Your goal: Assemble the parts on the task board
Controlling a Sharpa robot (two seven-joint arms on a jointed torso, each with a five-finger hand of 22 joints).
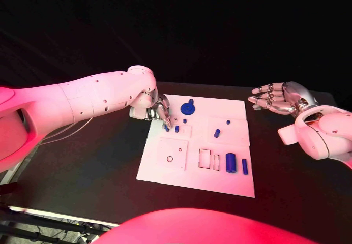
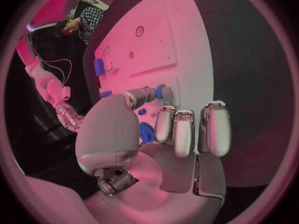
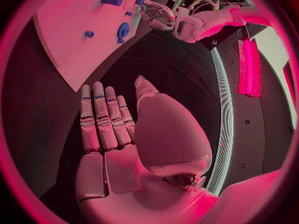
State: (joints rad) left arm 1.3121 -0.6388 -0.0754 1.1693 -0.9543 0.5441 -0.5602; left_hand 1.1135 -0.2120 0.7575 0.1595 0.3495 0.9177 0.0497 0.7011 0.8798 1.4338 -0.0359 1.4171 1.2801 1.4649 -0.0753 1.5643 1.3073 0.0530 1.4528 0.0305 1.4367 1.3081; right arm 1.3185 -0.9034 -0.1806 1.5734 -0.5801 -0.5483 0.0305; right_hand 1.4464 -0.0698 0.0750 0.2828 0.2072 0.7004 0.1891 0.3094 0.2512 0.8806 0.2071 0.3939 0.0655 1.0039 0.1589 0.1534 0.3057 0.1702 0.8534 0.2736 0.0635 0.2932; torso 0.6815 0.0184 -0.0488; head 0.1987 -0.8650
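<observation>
Nearest the head camera, the matte black table point(image 1: 81, 178) carries the task board point(image 1: 227, 187), a flat white rectangular plate with shallow rectangular and round recesses cut into it. Around five o'clock on the board stands a fat blue cylinder point(image 1: 231, 162), and just beside it, toward three o'clock, a slimmer blue bar point(image 1: 245, 166). At twelve o'clock near the far edge lies a round blue disc part point(image 1: 188, 107) with a knob. A short blue peg point(image 1: 217, 133) lies tilted near the board's middle, and a tiny blue stud point(image 1: 228, 122) sits beyond it.

From nine o'clock the smooth white left arm reaches in, its silver left hand point(image 1: 155, 109) lowered over the board's far left corner. In the left wrist view the thumb and a finger pinch a small blue piece point(image 2: 160, 91), while the other fingers point(image 2: 185, 133) hang side by side, curled downward.

At two o'clock, off the board over bare table, the right hand point(image 1: 279, 99) hovers with its jointed metallic fingers point(image 3: 99, 117) straight, slightly apart, and holding nothing.
</observation>
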